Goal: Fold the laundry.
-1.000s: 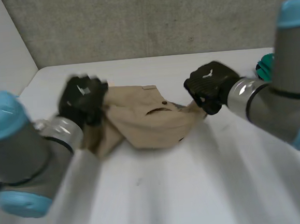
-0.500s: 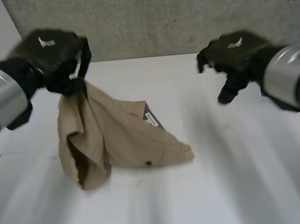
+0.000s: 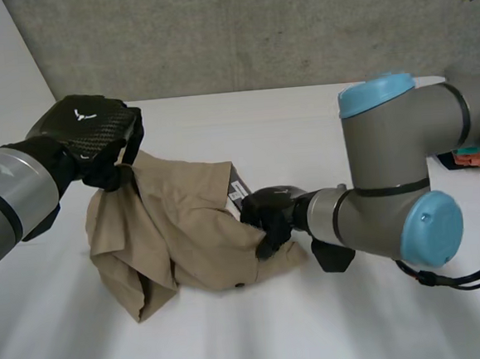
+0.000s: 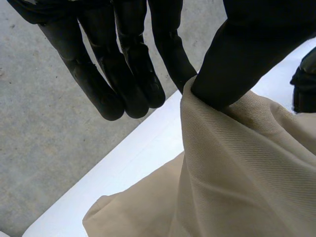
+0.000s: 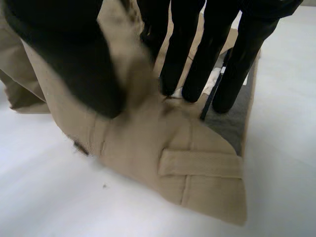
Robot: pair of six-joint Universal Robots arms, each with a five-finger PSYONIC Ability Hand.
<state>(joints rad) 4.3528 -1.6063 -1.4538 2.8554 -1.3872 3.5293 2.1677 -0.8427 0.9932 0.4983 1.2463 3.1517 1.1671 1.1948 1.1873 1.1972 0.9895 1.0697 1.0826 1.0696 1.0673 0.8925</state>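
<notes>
The tan trousers (image 3: 185,225) lie crumpled in the middle of the white surface (image 3: 318,323), one corner lifted off it. The left hand (image 3: 87,133) holds that raised corner at the trousers' far left: its wrist view shows the thumb (image 4: 247,59) pinching a fold of cloth against one finger, while the other fingers (image 4: 133,74) stand straight and free beside it. From there the cloth hangs down in loose folds to the heap below.

The right hand (image 3: 268,219) is on the trousers' near right corner, at the waistband. Its fingertips (image 5: 173,74) press down on the cloth, and a ridge of cloth stands gathered between them and the thumb (image 5: 74,64). A belt loop (image 5: 200,164) lies flat just beyond the fingertips, and grey lining (image 5: 232,123) shows beside them.

Well apart from the trousers, past the right arm (image 3: 389,176), a teal and orange thing (image 3: 475,154) lies at the surface's edge.
</notes>
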